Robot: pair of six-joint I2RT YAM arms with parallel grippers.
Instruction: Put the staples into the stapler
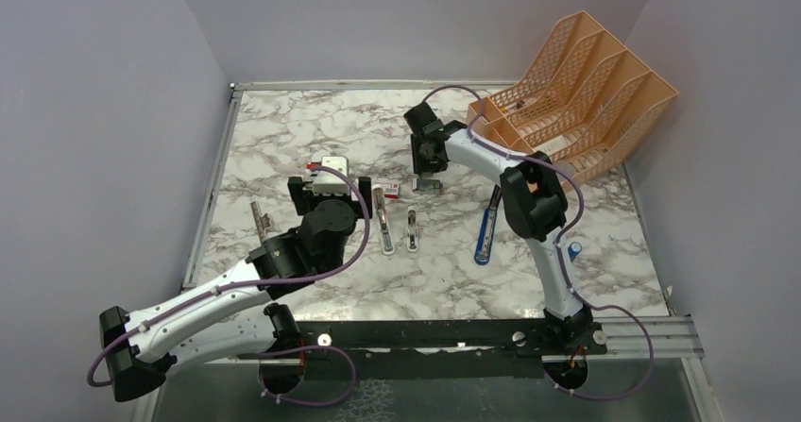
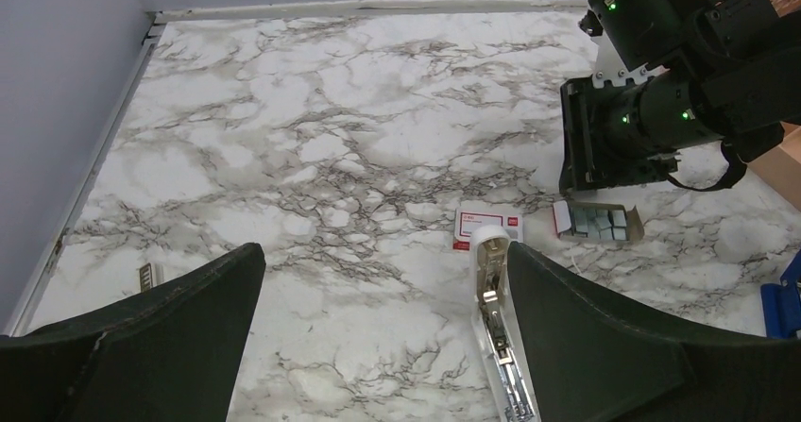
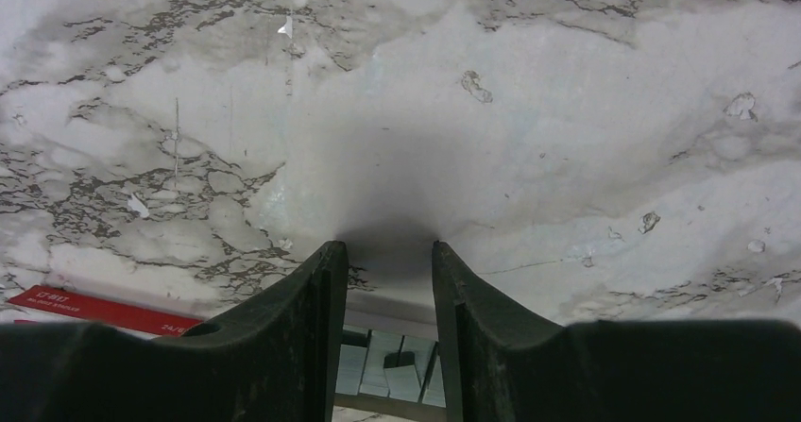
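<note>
The white stapler (image 1: 385, 220) lies opened on the marble, its silver channel facing up. In the left wrist view the stapler (image 2: 495, 313) runs along the inside of my right-hand finger. My left gripper (image 2: 383, 252) is wide open with nothing in it, and the left gripper (image 1: 327, 175) hovers left of the stapler. Grey staples (image 2: 595, 219) lie as several blocks in a small open cardboard tray (image 1: 431, 186). My right gripper (image 1: 428, 169) points down just over that tray. The right gripper (image 3: 384, 252) has its jaws apart, with staples (image 3: 392, 358) showing low between them, none gripped.
A red-and-white box (image 2: 486, 226) lies at the stapler's far end. A short white-and-silver piece (image 1: 412, 231) sits right of the stapler, and a blue-and-black tool (image 1: 485, 228) further right. An orange file rack (image 1: 576, 92) fills the back right. A thin metal strip (image 1: 260, 219) lies at the left.
</note>
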